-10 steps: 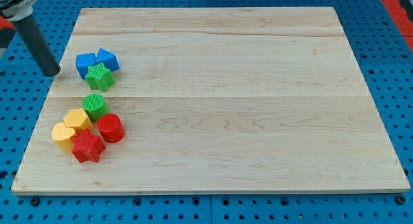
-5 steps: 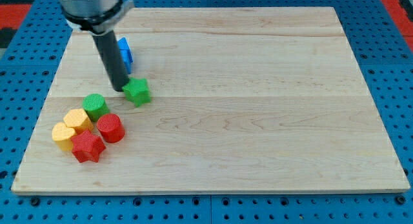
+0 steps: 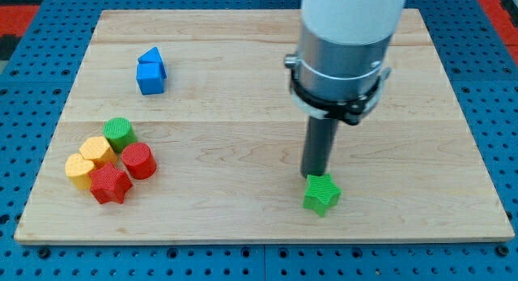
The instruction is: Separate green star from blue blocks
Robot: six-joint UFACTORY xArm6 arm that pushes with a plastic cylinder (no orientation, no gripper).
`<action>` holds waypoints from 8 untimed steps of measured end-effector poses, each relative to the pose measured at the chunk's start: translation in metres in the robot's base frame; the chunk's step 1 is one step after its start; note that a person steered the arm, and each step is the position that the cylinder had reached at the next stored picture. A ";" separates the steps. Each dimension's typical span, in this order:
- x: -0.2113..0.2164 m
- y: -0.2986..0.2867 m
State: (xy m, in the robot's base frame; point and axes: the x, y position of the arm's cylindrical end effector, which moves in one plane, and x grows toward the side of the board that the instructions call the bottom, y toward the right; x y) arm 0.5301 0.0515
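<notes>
Wooden counter (image 3: 388,95) on blue pegboard, and my tip (image 3: 315,176) sits right at the green star (image 3: 321,193), touching its upper edge near the view's bottom. No long axis on that star. Blue blocks (image 3: 150,70) huddle touching, well apart at upper left. No jaws here, just rod.
</notes>
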 end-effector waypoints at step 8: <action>0.028 0.032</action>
